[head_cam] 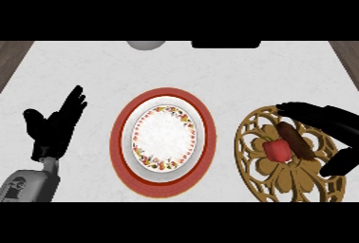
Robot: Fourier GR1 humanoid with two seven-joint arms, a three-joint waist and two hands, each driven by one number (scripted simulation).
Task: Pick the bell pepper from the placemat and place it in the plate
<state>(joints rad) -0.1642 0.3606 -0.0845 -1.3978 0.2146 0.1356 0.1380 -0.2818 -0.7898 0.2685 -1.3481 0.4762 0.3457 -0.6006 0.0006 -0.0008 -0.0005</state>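
A red bell pepper [277, 150] lies on the round golden openwork placemat [289, 182] at the right. My right hand [329, 124] is over the placemat, its fingers [298, 110] curving above the pepper and its thumb [339, 163] below to the right, apart from the pepper. A brown stem-like piece [295, 141] sits beside the pepper under the hand. The white plate [164, 138], with a floral band and a wide red rim, sits at the centre of the counter. My left hand [54, 127] rests open at the left, fingers up.
A grey round object [146, 44] and a black object [226, 44] sit at the counter's far edge. Wooden floor shows past the counter's left corner [14, 54] and right corner [347, 50].
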